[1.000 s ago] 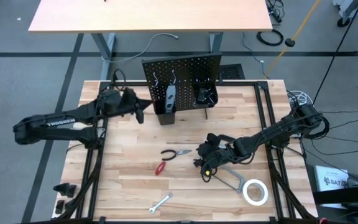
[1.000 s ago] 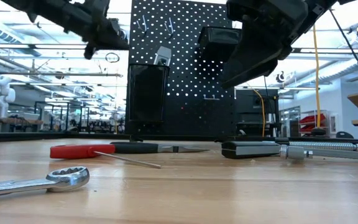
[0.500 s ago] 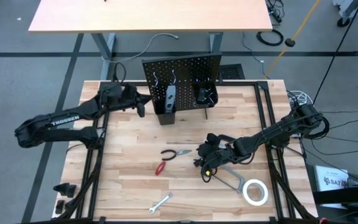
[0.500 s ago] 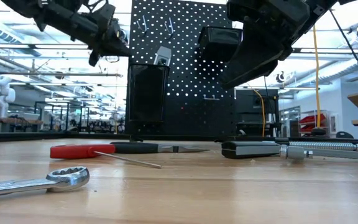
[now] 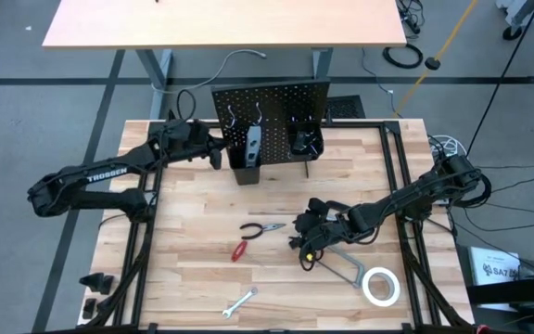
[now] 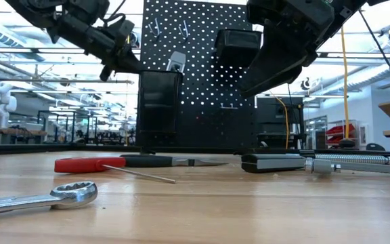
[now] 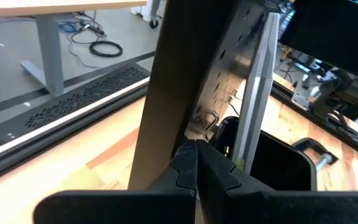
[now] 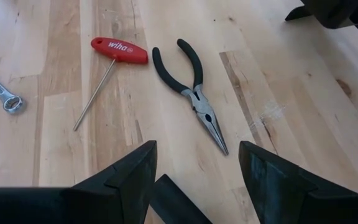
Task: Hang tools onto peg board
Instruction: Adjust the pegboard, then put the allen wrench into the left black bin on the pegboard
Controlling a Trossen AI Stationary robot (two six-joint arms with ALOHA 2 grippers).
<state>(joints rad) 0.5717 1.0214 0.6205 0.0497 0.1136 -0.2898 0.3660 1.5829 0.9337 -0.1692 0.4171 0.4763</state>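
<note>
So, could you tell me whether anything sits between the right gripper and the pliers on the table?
Nothing visible does. The right gripper is open and hangs above the table, and its wrist view shows the pliers lying on bare wood ahead of it. The red-handled screwdriver lies beside the pliers, apart from them.

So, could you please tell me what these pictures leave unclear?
- Hacksaw, high view: its near end lies under the right gripper, which hangs open above the table.
- Left bin, low view: its contents sit behind its front wall, apart from the level poking out.
- Wrench, low view: the handle is cut by the edge.
</note>
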